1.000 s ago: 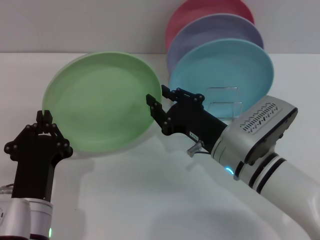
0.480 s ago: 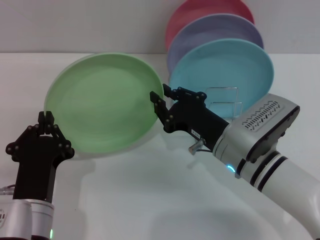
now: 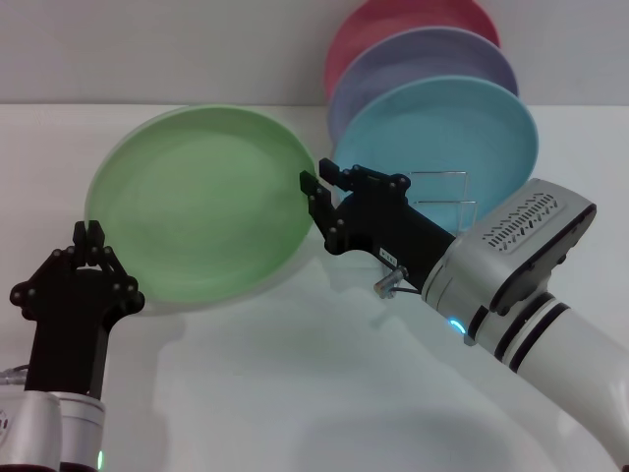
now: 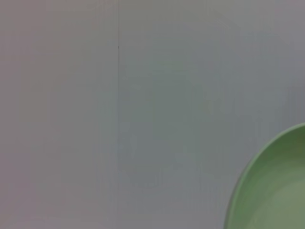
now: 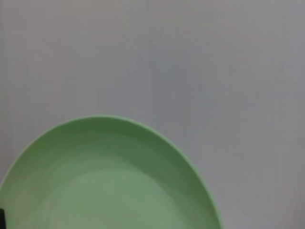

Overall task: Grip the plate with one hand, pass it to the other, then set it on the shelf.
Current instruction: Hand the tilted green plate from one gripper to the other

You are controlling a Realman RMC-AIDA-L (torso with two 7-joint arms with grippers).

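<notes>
The light green plate (image 3: 201, 211) hangs tilted above the table, its face toward me. My right gripper (image 3: 316, 189) is shut on its right rim. My left gripper (image 3: 88, 234) sits at the plate's lower left rim, and whether it still touches the rim cannot be told. The right wrist view shows most of the plate (image 5: 105, 181) close up, and in the left wrist view only an edge of the plate (image 4: 274, 186) appears. The shelf (image 3: 439, 201), a thin silver wire rack, stands behind my right gripper.
A turquoise plate (image 3: 452, 128), a lavender plate (image 3: 432, 59) and a pink plate (image 3: 393, 20) stand upright in the rack, one behind the other. The white table (image 3: 295, 393) stretches below the arms. A grey wall fills the back.
The right gripper has shifted slightly right and up; the green plate has hardly moved. The left gripper has stayed still at the plate's lower left rim.
</notes>
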